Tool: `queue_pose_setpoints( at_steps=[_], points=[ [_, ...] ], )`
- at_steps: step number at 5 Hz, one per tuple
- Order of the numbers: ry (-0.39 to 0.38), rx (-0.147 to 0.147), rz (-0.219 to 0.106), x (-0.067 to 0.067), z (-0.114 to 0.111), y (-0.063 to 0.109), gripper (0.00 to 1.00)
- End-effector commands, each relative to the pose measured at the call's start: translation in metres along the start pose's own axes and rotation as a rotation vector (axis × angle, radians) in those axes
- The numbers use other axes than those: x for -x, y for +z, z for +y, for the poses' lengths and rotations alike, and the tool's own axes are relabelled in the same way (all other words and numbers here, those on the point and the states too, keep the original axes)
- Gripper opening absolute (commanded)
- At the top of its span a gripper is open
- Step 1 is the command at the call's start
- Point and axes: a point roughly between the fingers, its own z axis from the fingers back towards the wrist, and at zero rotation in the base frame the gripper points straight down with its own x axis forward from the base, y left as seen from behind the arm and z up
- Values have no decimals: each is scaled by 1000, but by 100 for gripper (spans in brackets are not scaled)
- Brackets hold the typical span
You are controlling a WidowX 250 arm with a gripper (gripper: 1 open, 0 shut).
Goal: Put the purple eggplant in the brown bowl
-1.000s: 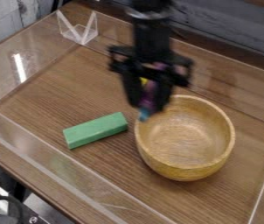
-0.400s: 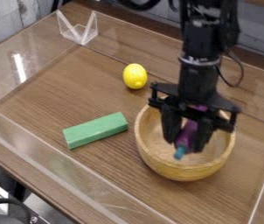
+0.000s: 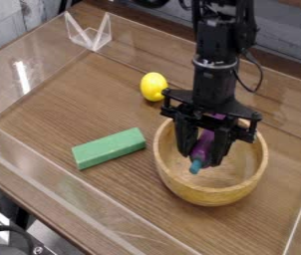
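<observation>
The brown bowl [image 3: 213, 167] is grained wood, the purple eggplant [image 3: 206, 147] glossy plastic, the counter [image 3: 74, 105] wood-grain, walled by clear panels [image 3: 27, 65].

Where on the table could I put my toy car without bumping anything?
Free: the wood left of the green block, and between the lemon and the clear stand. Crowded: the brown bowl, where the gripper holds the purple eggplant.

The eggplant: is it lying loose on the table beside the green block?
No, the gripper holds the eggplant over the bowl.
</observation>
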Motion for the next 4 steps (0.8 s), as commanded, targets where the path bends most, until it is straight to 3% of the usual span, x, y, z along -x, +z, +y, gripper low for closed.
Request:
queue_pose_setpoints(
  at_steps=[1, 2, 4],
  points=[
    [7, 10, -51, -9, 1, 9, 0],
    [9, 8, -48, -11, 2, 6, 100],
    [15, 14, -68, -16, 5, 10, 100]
  ],
)
